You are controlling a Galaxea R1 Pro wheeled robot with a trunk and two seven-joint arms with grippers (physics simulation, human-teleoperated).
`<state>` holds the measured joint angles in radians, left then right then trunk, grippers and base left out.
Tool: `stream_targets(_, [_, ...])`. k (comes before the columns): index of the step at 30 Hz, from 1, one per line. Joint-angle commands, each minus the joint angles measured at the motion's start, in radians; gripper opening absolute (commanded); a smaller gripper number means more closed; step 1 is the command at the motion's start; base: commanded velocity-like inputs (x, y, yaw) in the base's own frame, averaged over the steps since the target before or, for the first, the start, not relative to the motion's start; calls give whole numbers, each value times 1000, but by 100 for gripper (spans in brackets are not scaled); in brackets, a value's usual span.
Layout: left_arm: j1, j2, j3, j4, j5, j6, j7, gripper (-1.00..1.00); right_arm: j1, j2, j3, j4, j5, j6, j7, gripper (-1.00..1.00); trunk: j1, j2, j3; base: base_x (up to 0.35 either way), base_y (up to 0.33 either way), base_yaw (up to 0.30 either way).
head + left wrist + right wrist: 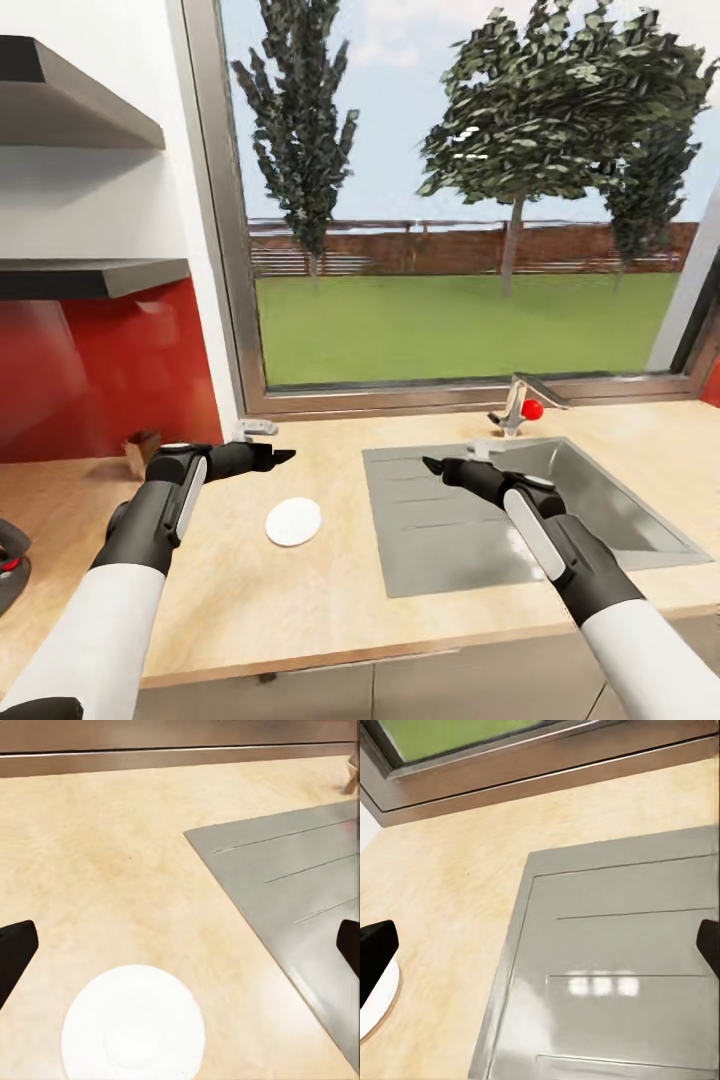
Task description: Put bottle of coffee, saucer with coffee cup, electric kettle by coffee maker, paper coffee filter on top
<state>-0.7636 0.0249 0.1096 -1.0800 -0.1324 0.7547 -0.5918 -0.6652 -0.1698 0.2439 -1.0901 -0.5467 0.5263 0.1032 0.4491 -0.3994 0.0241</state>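
Note:
The saucer (293, 522) (133, 1024), a small flat white plate, lies empty on the light wood countertop (300, 600) left of the sink. My left gripper (278, 457) (180, 952) hovers open above and just behind it, nothing between its fingers. Over the sink's drainboard my right gripper (432, 465) (540, 945) is open and empty too; the saucer's rim (379, 1009) peeks past one finger. The thin dark kitchen shelf (90, 278) on the left wall looks bare. A dark rounded shape with a red spot, likely the electric kettle (10, 560), is cut off by the picture's left edge. Coffee maker, bottle, filter and cup are out of view.
A steel sink (520, 510) with a faucet and red knob (532, 408) takes up the right counter. A thicker dark board (70, 100) hangs above the shelf. A small brown object (140, 450) sits by the wall. A large window lies behind.

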Motion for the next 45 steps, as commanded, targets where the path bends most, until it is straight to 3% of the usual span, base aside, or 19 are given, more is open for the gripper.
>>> stream_targets(1, [1, 0, 2, -1, -10, 3, -10, 100, -1, -1, 6, 0, -1, 3, 1, 100, 1, -1, 0, 314, -80, -264])
stream_targets(8, [7, 1, 5, 0, -10, 2, -10, 100, -1, 1, 54, 18, -2, 3, 1, 100, 1, -1, 0, 283, -22, -169])
stream_targets(10, [7, 3, 8, 0, -11, 2, -10, 100, -1, 6, 66, 38, -2, 3, 2, 100, 1, -1, 0, 90, -3, -32])
stream_targets(14, [8, 13, 12, 1, -12, 3, -10, 100, -1, 32, 128, 75, -2, 3, 30, 100, 1, -1, 0, 33, -1, -12])
stream_targets(17, [19, 40, 14, 1, -9, 8, -14, 100, -1, 60, 195, 97, -2, 5, 104, 100, 1, -1, 0, 10, 0, -3])
stream_targets(21, [32, 81, 14, 0, -3, 14, -19, 100, -1, 93, 251, 124, -2, 39, 193, 100, 1, -1, 0, 3, 0, -1])
stream_targets(28, [36, 112, 15, 0, -4, 30, -90, 100, -1, 121, 266, 152, -1, 108, 317, 100, 1, -1, 0, 0, 0, 0])
stream_targets(34, [36, 142, 15, 2, -4, 115, -201, 100, -1, 124, 265, 182, -1, 114, 336, 100, 1, -1, 0, 0, 0, 0])
stream_targets(38, [36, 154, 15, 30, -4, 130, -258, 100, -1, 124, 265, 185, -1, 115, 337, 100, 1, -1, 0, 0, 0, 0])
stream_targets(45, [39, 157, 13, 93, -5, 132, -285, 100, -1, 125, 265, 186, -1, 115, 337, 100, 1, -1, 0, 0, 0, 0])
